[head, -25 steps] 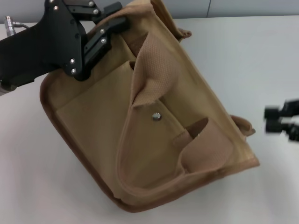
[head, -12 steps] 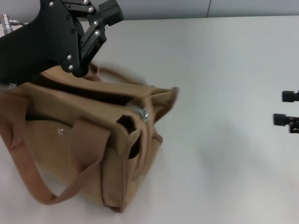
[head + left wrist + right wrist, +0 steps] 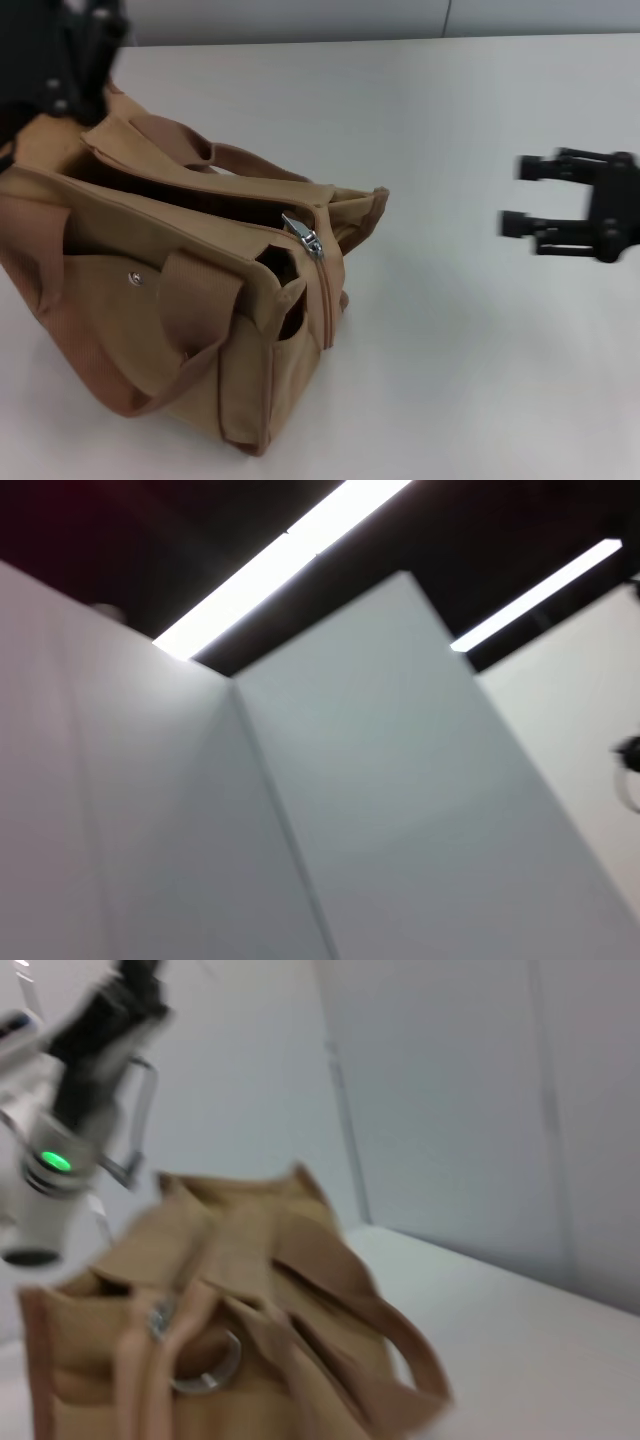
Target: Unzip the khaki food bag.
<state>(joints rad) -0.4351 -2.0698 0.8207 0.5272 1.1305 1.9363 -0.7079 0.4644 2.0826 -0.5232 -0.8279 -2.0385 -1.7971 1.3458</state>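
Observation:
The khaki food bag [image 3: 170,300] stands upright on the white table at the left, its handles drooping over the sides. Its silver zipper pull [image 3: 302,234] lies at the end of the top seam that faces the right arm. The right wrist view also shows the bag [image 3: 250,1290] and the pull [image 3: 157,1320]. My left gripper [image 3: 65,45] is a dark blur over the bag's far left top corner. My right gripper [image 3: 515,195] hovers open well to the right of the bag, fingers pointing toward it, nothing between them.
The white table [image 3: 460,380] stretches to the right of and in front of the bag. A grey wall runs along the far edge. The left wrist view shows only wall panels and ceiling lights. The left arm [image 3: 70,1110] with a green light rises behind the bag.
The bag went from tipped up and facing me to standing on the table. The left gripper has drawn back toward the upper left corner. The right gripper has moved left toward the bag.

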